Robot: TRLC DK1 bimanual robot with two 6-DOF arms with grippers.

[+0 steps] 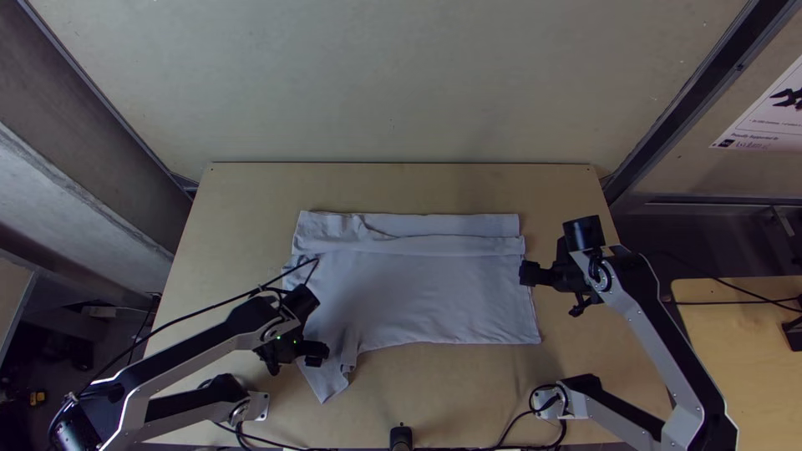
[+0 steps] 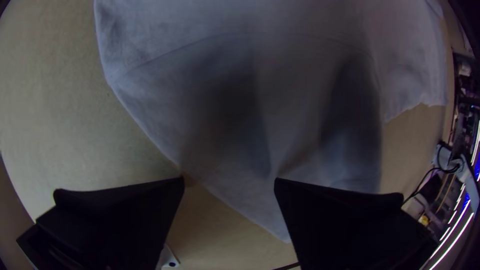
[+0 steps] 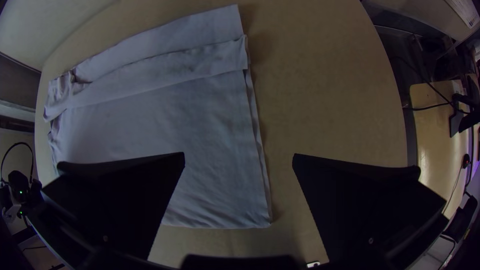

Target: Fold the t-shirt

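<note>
Here's the wooden table [image 1: 468, 392], and across its middle lies the t-shirt [image 1: 434, 296], a folded strip [image 1: 451, 245] running along its far side. Over at the right edge, the right gripper [image 1: 527, 273] hangs with fingers apart; near left, the left gripper [image 1: 321, 354] has its fingers apart too, beside a creased, pointed corner [image 1: 331, 386].

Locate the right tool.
Top view, right side: the right tool is at the right edge of the t-shirt, just below its folded strip.
</note>
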